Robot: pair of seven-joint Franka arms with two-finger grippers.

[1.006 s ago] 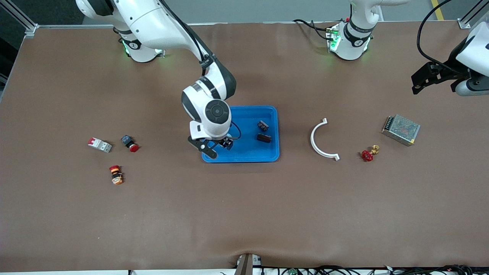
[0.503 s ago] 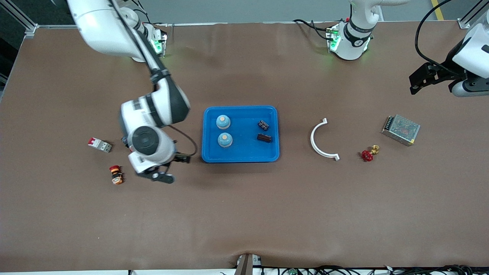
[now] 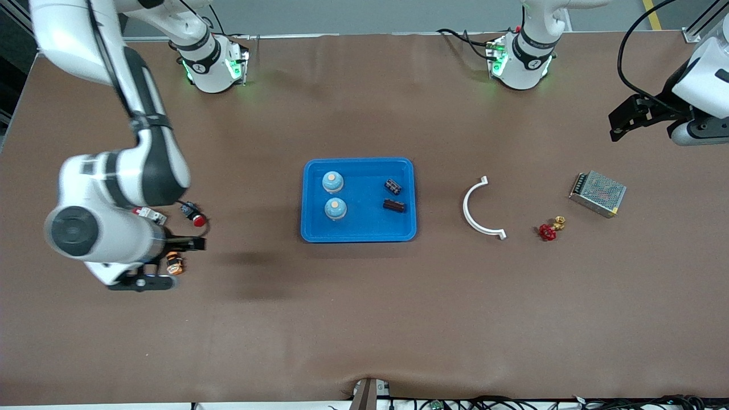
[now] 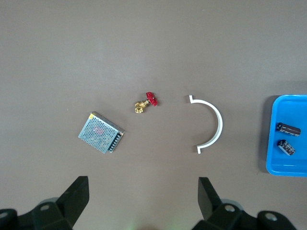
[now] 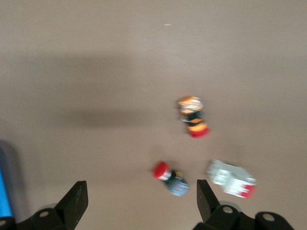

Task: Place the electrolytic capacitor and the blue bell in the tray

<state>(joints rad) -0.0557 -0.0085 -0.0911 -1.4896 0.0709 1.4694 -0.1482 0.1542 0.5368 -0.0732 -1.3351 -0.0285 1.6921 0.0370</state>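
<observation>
The blue tray [image 3: 364, 226] lies mid-table. In it stand two blue bells [image 3: 332, 182] [image 3: 335, 208], and beside them lie two dark electrolytic capacitors [image 3: 392, 186] [image 3: 393, 205]. My right gripper [image 3: 165, 263] hangs open and empty over the push buttons at the right arm's end of the table. In the right wrist view its fingers [image 5: 141, 196] hold nothing, and a sliver of the tray [image 5: 4, 191] shows at the edge. My left gripper [image 3: 629, 119] waits, open and empty [image 4: 144, 189], at the left arm's end. Its wrist view shows the tray [image 4: 288, 165] with both capacitors [image 4: 288, 128].
A white curved bracket [image 3: 478, 208], a red-handled brass valve [image 3: 549, 229] and a mesh metal box [image 3: 597, 193] lie toward the left arm's end. A circuit breaker [image 3: 149, 215], a red push button [image 3: 193, 215] and an orange-and-red button [image 3: 173, 265] lie under the right arm.
My right arm has swung away from the tray toward its own end of the table, uncovering the two bells in the tray. The left arm has hardly moved.
</observation>
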